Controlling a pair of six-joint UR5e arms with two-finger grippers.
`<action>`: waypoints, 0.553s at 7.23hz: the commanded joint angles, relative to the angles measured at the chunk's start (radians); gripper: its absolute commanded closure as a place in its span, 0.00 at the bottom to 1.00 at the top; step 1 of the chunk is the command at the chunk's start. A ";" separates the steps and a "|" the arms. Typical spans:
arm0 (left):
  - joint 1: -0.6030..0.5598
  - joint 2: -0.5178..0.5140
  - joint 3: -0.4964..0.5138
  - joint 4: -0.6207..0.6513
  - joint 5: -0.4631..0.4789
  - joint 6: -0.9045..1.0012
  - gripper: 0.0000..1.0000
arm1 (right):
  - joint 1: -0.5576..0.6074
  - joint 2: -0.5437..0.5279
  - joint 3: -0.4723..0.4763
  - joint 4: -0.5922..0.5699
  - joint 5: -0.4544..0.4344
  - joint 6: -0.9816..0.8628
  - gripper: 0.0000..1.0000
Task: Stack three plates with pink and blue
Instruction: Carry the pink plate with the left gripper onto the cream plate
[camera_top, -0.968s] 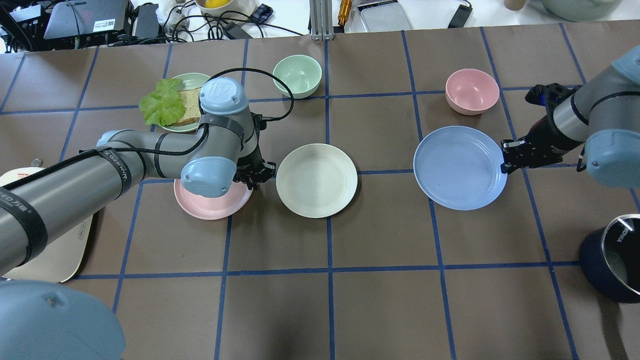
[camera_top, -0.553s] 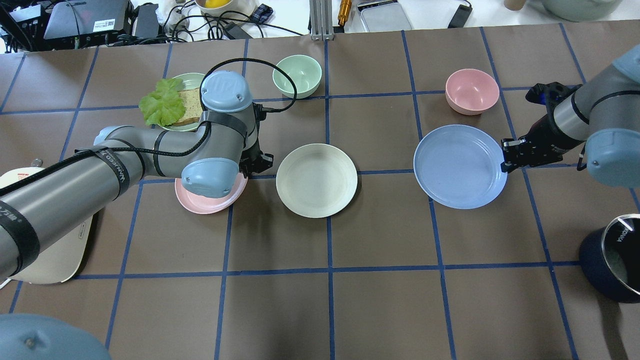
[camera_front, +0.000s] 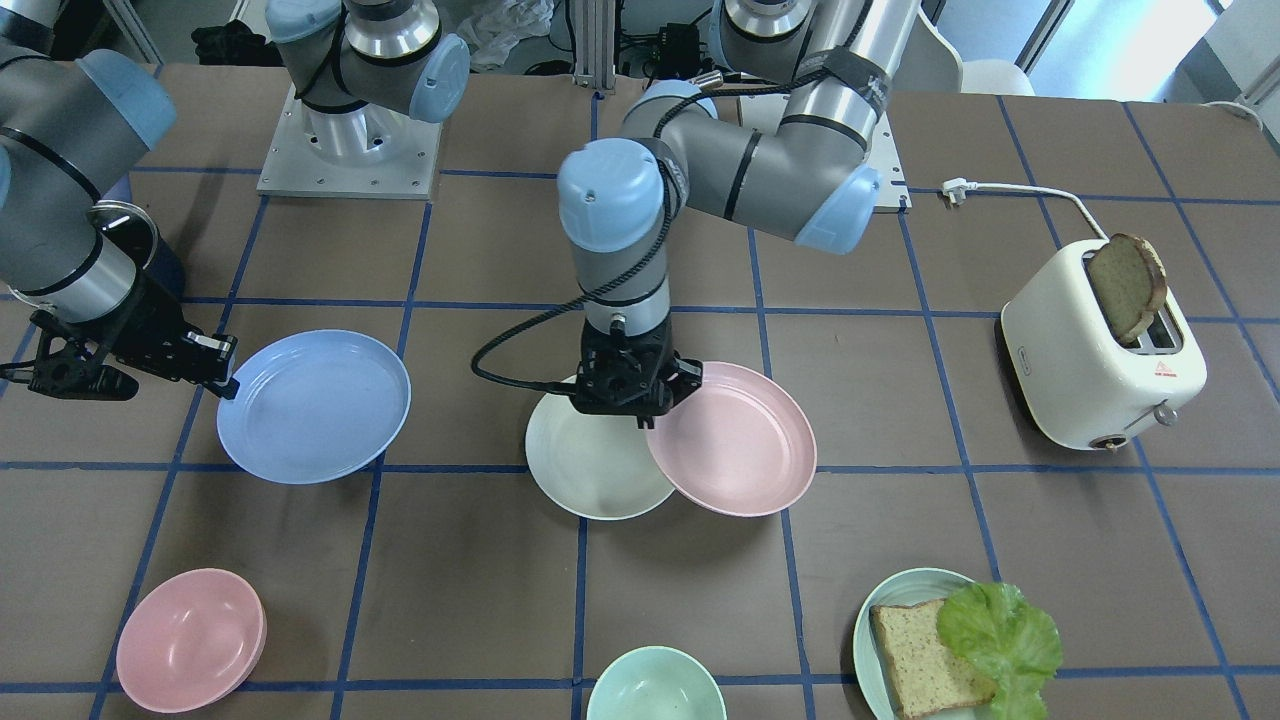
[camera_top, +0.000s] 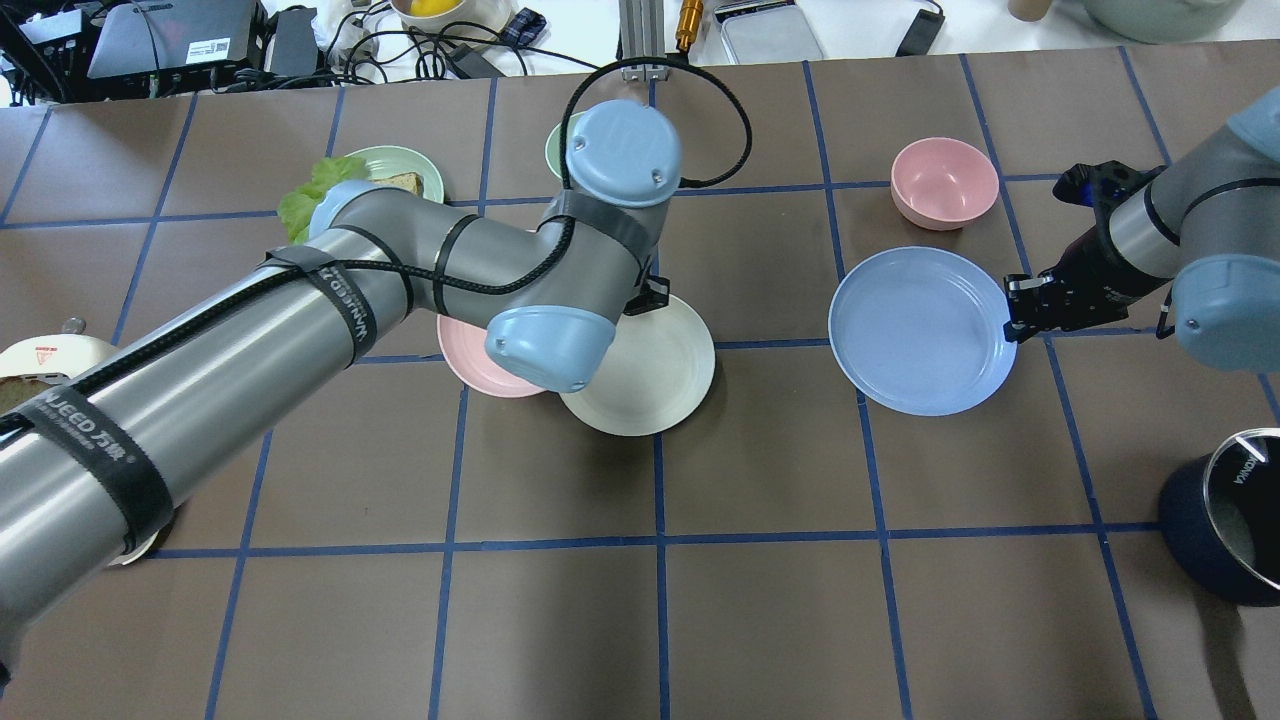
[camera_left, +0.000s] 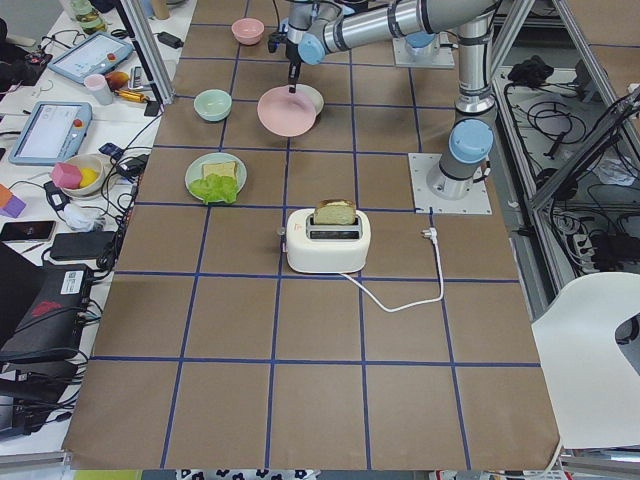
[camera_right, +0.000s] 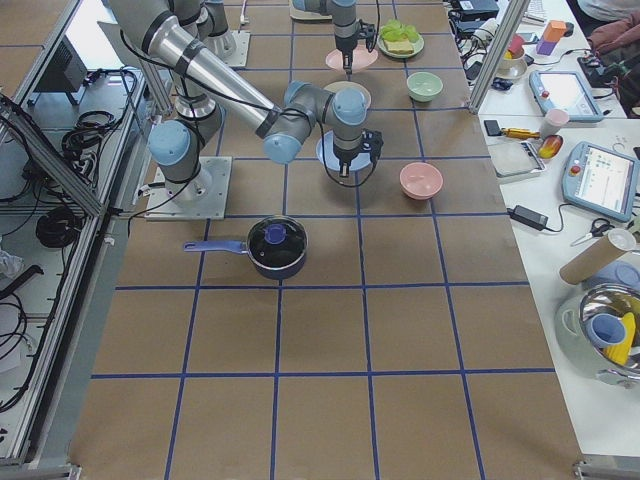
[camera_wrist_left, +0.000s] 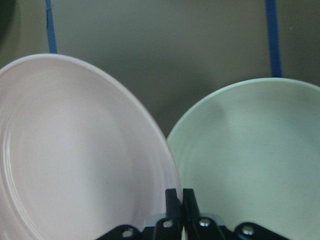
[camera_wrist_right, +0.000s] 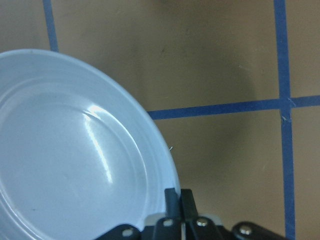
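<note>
So the left gripper (camera_front: 640, 408) has swung the pink plate (camera_front: 740, 440) over from its spot out to the side, and now the plate's edge overlaps the rim of the cream plate (camera_front: 590, 470). The blue plate (camera_front: 315, 405) has barely shifted. Progress-wise, I'd say nothing is actually stacked yet. The pink one is only partway over the cream one and looks like it's held up off it, not set down. The blue one is well apart from both, on the other side of the table (camera_front: 640, 600), with the right gripper (camera_front: 222, 372) pinched onto its rim. So what's left is centering and dropping pink, then bringing blue across and putting it on top. About the views: from overhead the left arm (camera_top: 450, 260) covers most of the gripper and most of the pink plate too, so you can't tell the grip from there. The front camera shows the fingers clamped on the pink rim right where the two plates meet. The left wrist cam confirms it, with the fingertips squeezed narrow on that rim and the cream plate just beside. The right wrist cam shows the same tight pinch on the blue rim, plus a shadow beside the plate that makes me think it's slightly lifted, but I can't say for sure.
</note>
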 joint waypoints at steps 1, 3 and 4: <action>-0.117 -0.084 0.067 -0.033 -0.009 -0.139 1.00 | 0.000 0.005 -0.040 0.047 -0.004 0.000 1.00; -0.140 -0.159 0.143 -0.032 -0.011 -0.203 1.00 | 0.000 0.010 -0.039 0.048 -0.010 -0.002 1.00; -0.142 -0.168 0.145 -0.060 -0.001 -0.205 1.00 | 0.000 0.019 -0.039 0.048 -0.012 -0.002 1.00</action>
